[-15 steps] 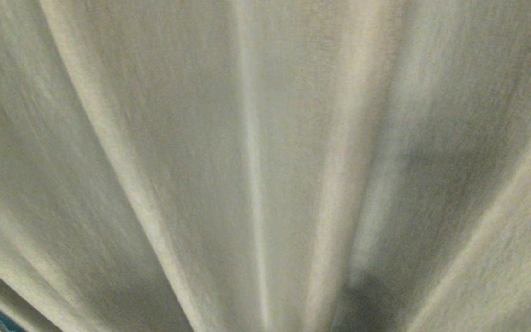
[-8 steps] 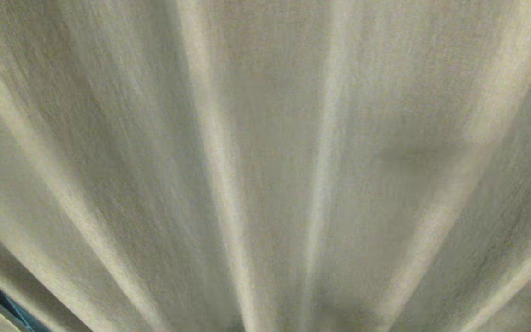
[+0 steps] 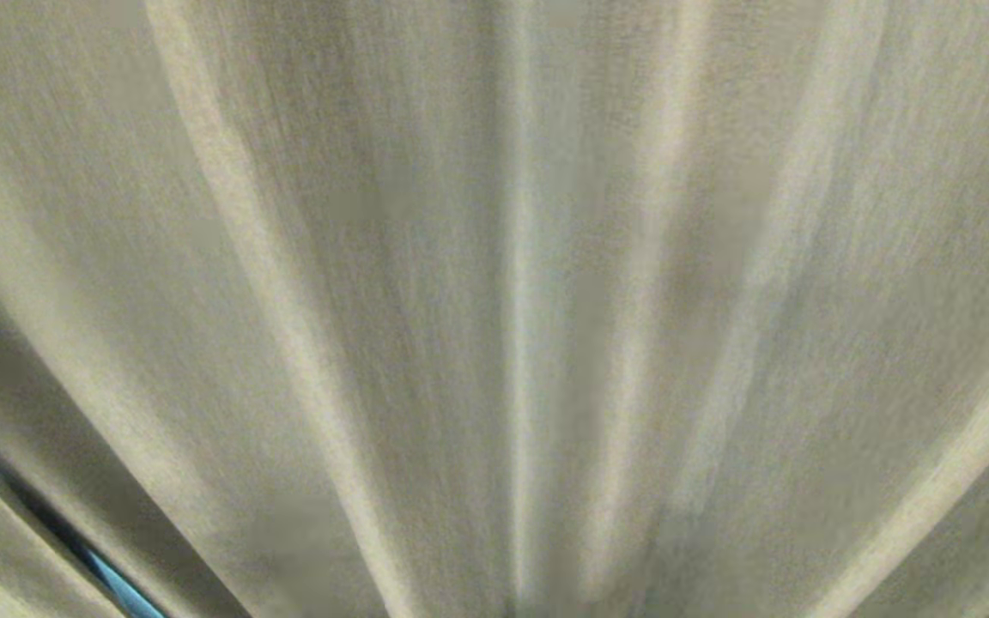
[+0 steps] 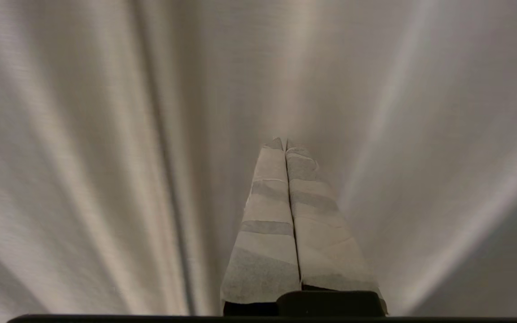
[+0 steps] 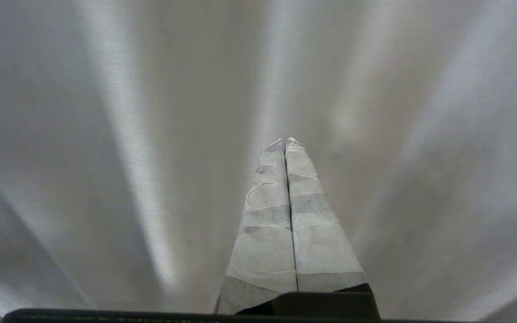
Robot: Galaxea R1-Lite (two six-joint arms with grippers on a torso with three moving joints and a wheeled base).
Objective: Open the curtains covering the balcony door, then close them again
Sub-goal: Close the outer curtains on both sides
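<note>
Both grippers, left [image 4: 285, 142] and right [image 5: 285, 141], have their taped fingers pressed together on nothing, tips just short of the curtains [image 3: 494, 300], whose beige pleats fill every view. Drawn across, they probably hide the door, apart from a blue sliver low at the left.

A room in a home, as far as can be told: pleated cream-beige curtains [image 3: 494, 283] fill every view, hanging in long folds.
</note>
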